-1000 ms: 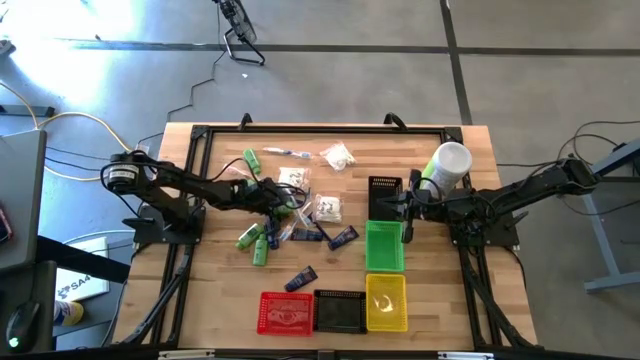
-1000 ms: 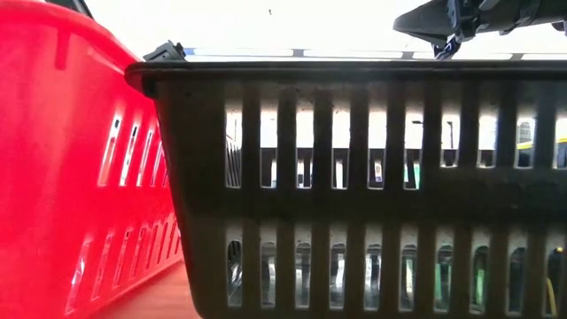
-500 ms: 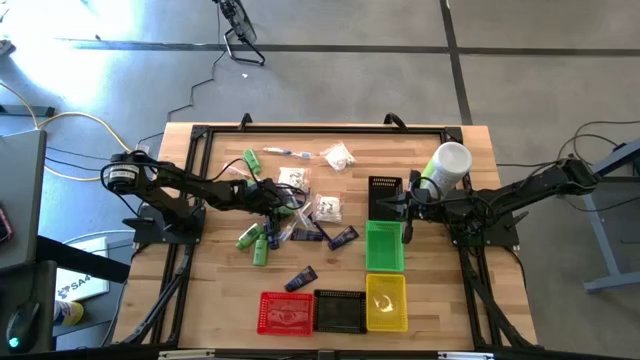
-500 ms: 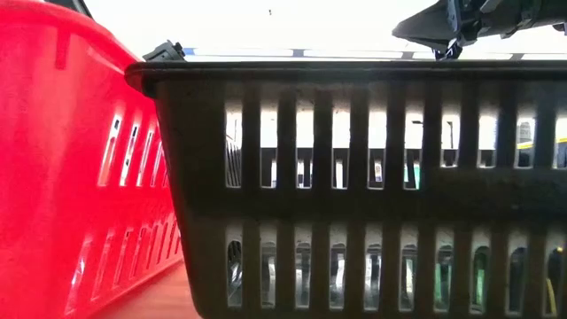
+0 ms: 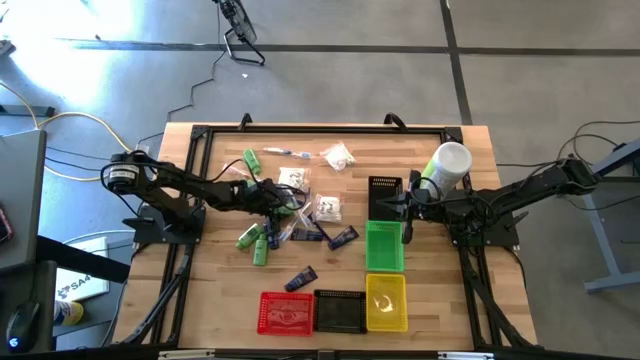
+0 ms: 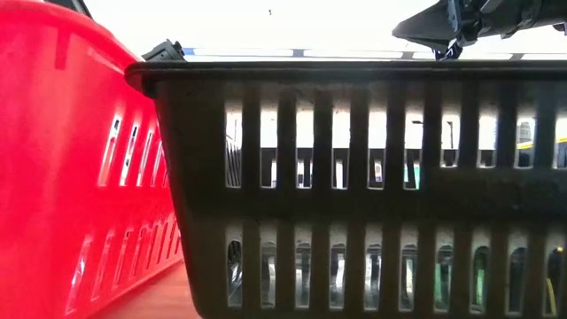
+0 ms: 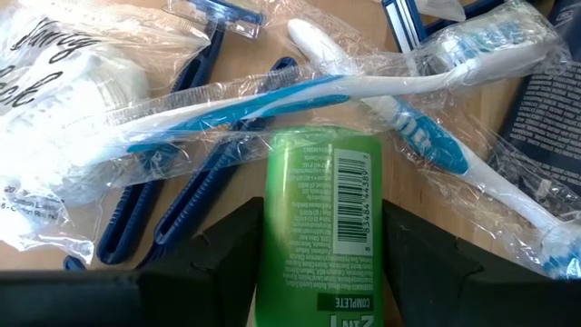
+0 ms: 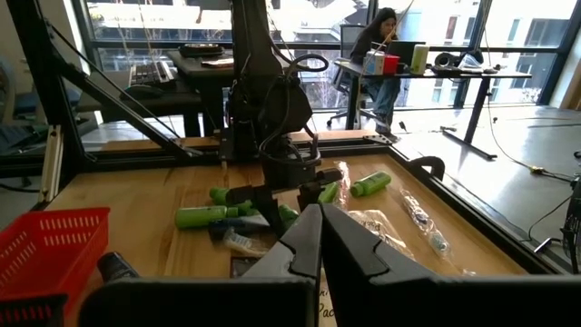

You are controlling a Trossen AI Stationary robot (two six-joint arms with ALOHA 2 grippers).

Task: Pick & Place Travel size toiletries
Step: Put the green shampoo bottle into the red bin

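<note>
The left gripper sits low in the middle of the toiletry heap, a little toward nine o'clock from the table's centre; its two dark fingers close on either side of a small green bottle, grasping it, barcode upward; the bottle's lower end is cut off by the wrist picture's edge, so its cap cannot be seen. Just beyond the bottle lie two clear-wrapped toothbrushes, crossed over one another, and blue razors partly hidden beneath the wrapping; a white packet is cut off at the edge, its print too crumpled to read.

The right gripper waits toward three o'clock, over the black basket beyond the green one, fingers clenched together with nothing between them; the white cup stands beside its arm.

From above, more green bottles lie toward seven o'clock of the heap, a navy tube toward six; the red basket, black basket and yellow basket line the six o'clock edge; their contents are too small to tell. The low view is almost wholly blocked by the red and black basket walls.
</note>
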